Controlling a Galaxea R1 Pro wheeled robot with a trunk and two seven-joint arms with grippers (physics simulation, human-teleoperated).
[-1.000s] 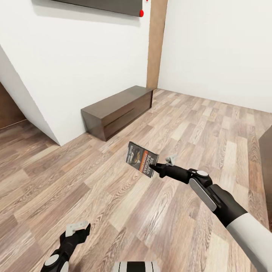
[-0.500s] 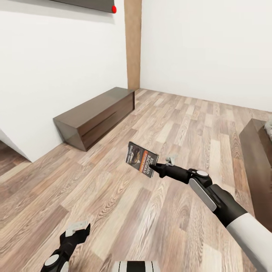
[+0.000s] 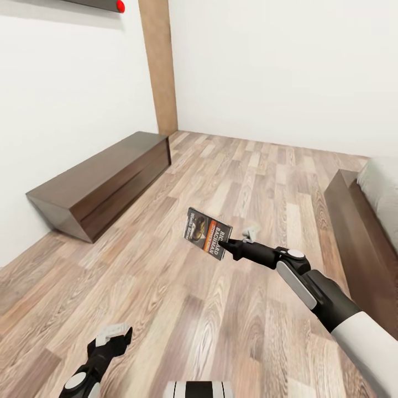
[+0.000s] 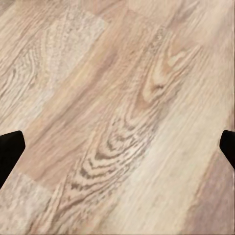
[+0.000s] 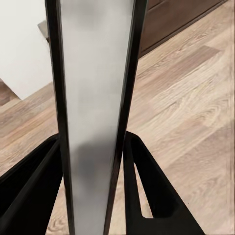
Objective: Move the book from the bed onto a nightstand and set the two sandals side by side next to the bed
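Your right gripper point(image 3: 228, 247) is pinching the book point(image 3: 208, 233) by its right-hand edge, with the cover facing the head camera and the orange band running across it. You hold it in the air above the wood-plank floor point(image 3: 166, 287), tilted, touching nothing else. In the right wrist view the book point(image 5: 93, 98) stands edge-on, a pale strip of pages between thin dark covers, with the two black fingers point(image 5: 147, 196) pressed against either side of it.

Your left gripper point(image 3: 113, 338) hangs low over the floor with nothing in it; in its wrist view the two dark fingertips point(image 4: 10, 152) sit at opposite edges of the picture, spread wide, with bare planks between them.

The bed point(image 3: 354, 232) shows at your right, dark frame and pale mattress, well apart from the book. A long dark low bench point(image 3: 99, 182) stands against the white wall point(image 3: 72, 83) at your left.
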